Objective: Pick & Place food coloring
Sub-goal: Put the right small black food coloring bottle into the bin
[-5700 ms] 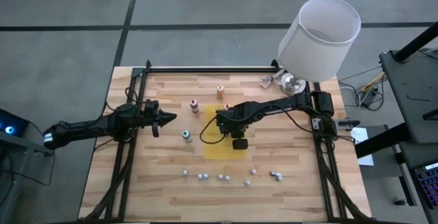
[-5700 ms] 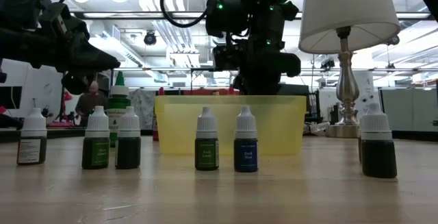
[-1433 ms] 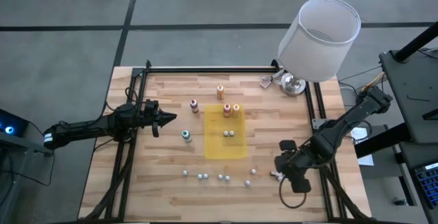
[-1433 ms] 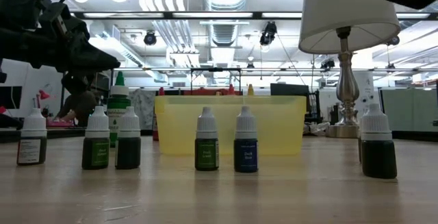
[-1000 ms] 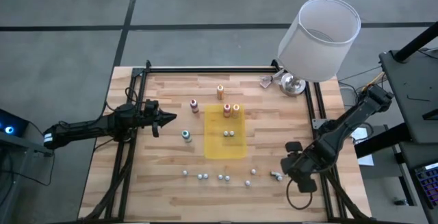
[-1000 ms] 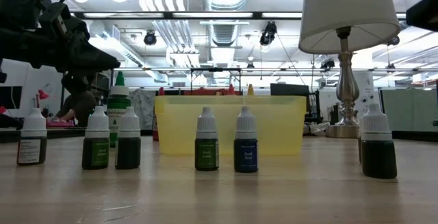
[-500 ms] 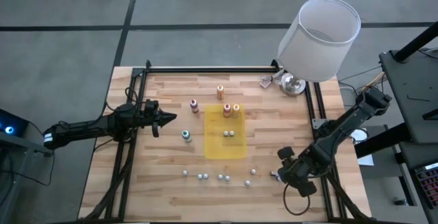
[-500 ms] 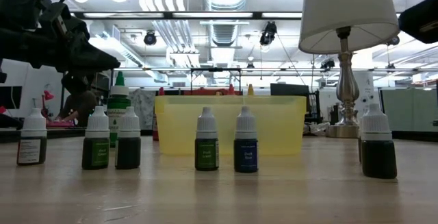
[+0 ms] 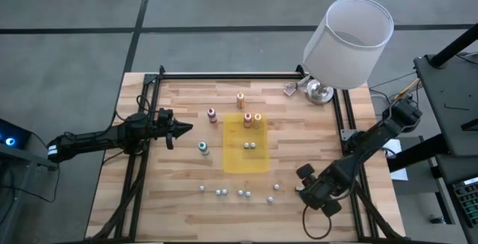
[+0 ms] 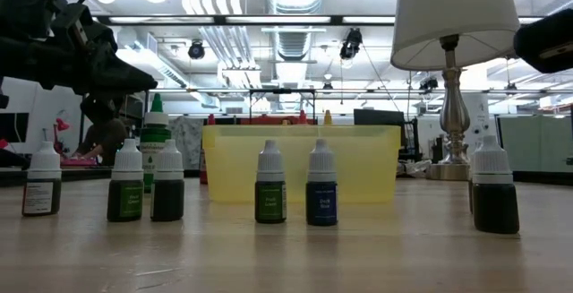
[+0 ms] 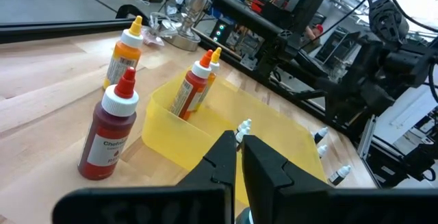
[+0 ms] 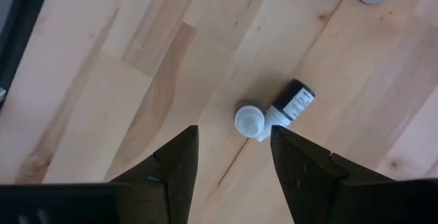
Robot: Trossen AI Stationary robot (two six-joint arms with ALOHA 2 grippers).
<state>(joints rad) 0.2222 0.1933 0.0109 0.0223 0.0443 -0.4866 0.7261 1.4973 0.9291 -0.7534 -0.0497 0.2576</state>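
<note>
Right pincer (image 12: 231,161), spread wide and empty, hovers directly above two bottles (image 12: 274,114).

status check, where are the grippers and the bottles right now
Right gripper open above two small bottles, one upright, one lying. Left gripper shut, parked left of yellow bin. Nothing blocking.
</note>
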